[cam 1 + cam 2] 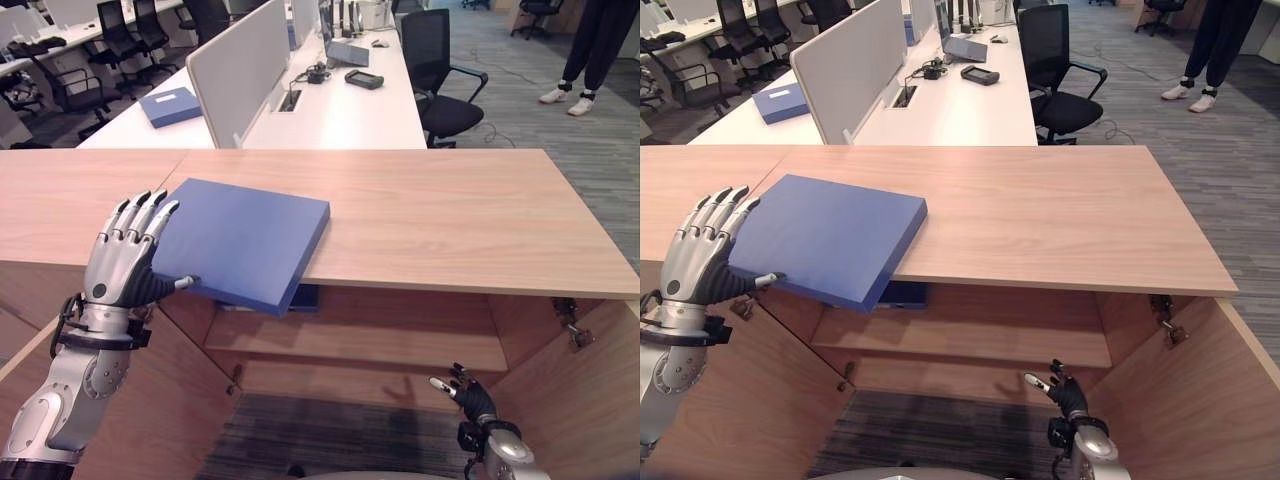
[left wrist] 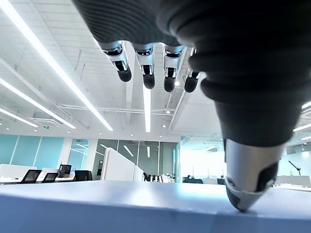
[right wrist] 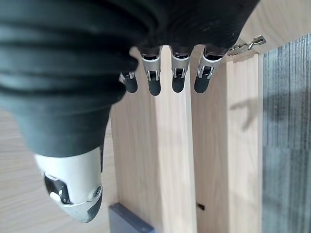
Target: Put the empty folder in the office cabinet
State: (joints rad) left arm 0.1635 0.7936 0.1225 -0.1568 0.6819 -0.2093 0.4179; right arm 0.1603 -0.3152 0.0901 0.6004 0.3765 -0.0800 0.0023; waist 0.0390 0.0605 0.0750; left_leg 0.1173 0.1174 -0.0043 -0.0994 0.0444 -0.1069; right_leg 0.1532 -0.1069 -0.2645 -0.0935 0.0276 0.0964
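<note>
A blue folder (image 1: pixel 243 240) lies flat on the wooden cabinet top (image 1: pixel 450 215), its near corner jutting out past the front edge. My left hand (image 1: pixel 120 262) is at the folder's left side with fingers straight; its thumb (image 2: pixel 248 179) rests on the blue surface. Below, the office cabinet (image 1: pixel 380 345) stands with both doors swung out and an inner shelf showing. My right hand (image 1: pixel 472 398) hangs low in front of the cabinet's opening, fingers (image 3: pixel 177 80) straight, holding nothing.
A second dark blue folder (image 1: pixel 305 297) lies inside the cabinet just under the top. The doors (image 1: pixel 590 400) stick out on both sides. Beyond are a white desk (image 1: pixel 340 115) with a divider, another blue folder (image 1: pixel 170 105), office chairs and a person's legs (image 1: pixel 585 60).
</note>
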